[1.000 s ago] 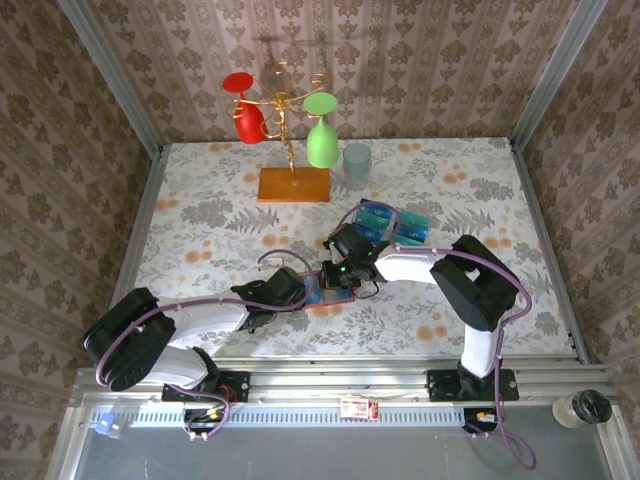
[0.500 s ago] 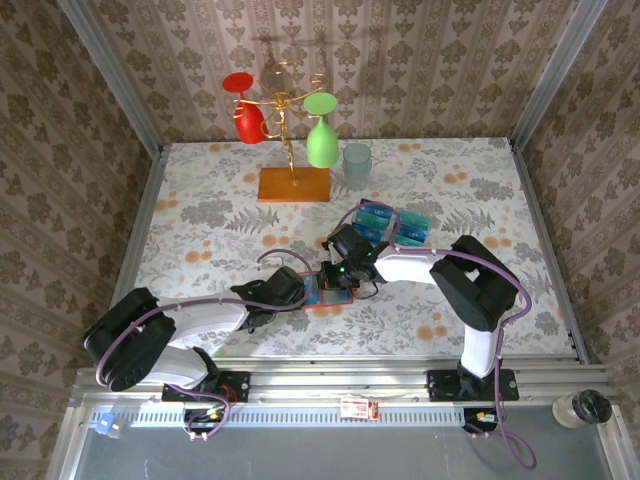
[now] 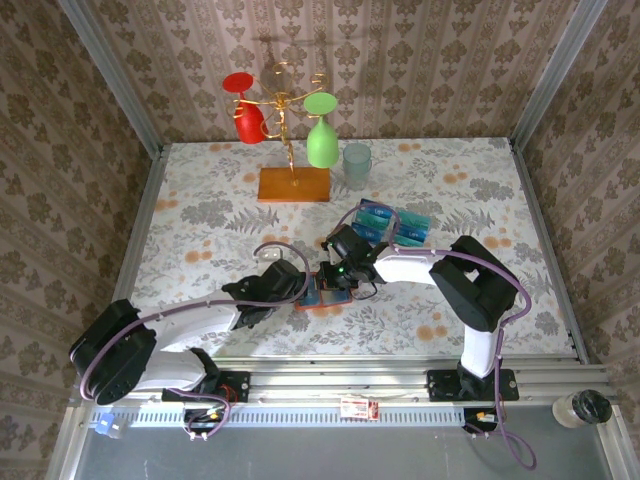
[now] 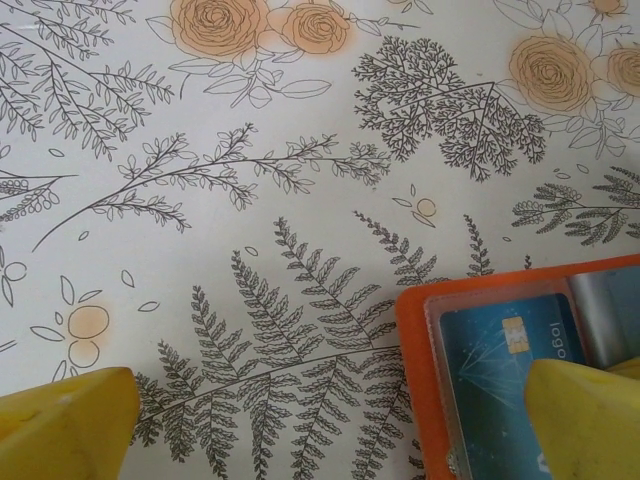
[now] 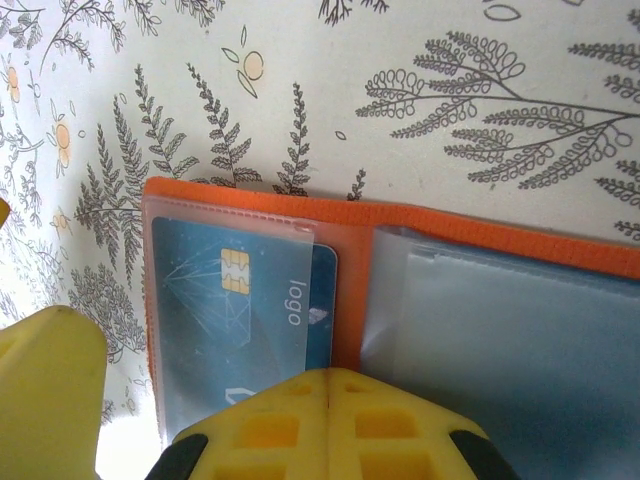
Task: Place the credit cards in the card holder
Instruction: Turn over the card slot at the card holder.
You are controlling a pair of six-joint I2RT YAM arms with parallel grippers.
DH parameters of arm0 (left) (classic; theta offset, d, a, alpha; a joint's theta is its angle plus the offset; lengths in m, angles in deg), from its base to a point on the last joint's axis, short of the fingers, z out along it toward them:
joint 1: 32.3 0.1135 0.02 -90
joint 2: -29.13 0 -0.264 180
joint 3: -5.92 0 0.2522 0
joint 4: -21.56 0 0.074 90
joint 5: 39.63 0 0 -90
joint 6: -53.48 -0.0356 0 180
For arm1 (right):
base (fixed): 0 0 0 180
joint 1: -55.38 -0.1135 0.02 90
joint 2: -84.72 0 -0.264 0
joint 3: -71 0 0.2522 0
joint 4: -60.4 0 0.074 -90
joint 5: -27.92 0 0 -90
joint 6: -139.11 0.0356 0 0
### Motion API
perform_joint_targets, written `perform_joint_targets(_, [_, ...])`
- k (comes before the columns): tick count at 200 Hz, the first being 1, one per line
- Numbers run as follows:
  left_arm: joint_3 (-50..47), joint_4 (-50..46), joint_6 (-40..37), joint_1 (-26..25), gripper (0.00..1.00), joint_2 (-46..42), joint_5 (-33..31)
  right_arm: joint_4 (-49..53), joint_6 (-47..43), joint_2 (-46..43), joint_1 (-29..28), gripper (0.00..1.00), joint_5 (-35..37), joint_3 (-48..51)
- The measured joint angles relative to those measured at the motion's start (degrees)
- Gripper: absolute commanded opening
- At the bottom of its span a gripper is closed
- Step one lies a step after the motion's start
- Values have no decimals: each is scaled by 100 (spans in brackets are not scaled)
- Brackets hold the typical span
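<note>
Closed right tool point(image 5: 330, 400) seats thin blue plastic card point(image 5: 240, 310) in orange folding holder point(image 5: 350, 215); left tool point(image 4: 320, 420) spread; next, push flush

The flat orange folding card holder point(image 5: 420, 225) is lying open, a blue chip card point(image 5: 250, 300) sitting in one clear pocket. The remaining blue-teal plastic cards point(image 3: 393, 222) are lying beyond it, to the right.

The left gripper point(image 4: 322, 428) is opened wide, its yellow fingers point(image 4: 62, 425) set far apart. The right gripper point(image 5: 330, 405) is closed (pads meeting at a seam). Both arms are stretched inward, fingertips close together.
</note>
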Motion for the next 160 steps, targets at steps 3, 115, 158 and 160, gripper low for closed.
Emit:
perform_joint_targets(3, [0,0,0,0,100,0,9,0,2,2,0,0,0,0])
perform_joint_targets(115, [225,-83,92,-44,100,-2,72,210,-127,-509,463,0,0,0])
perform_joint_targets(158, [575,-81,170,-315,100,28,74,420,-348,-603,857,0,-4,0])
perform_joint_targets(160, [592,-76,173,-334,100,44,72,433,-356,-601,866,0,-4,-2])
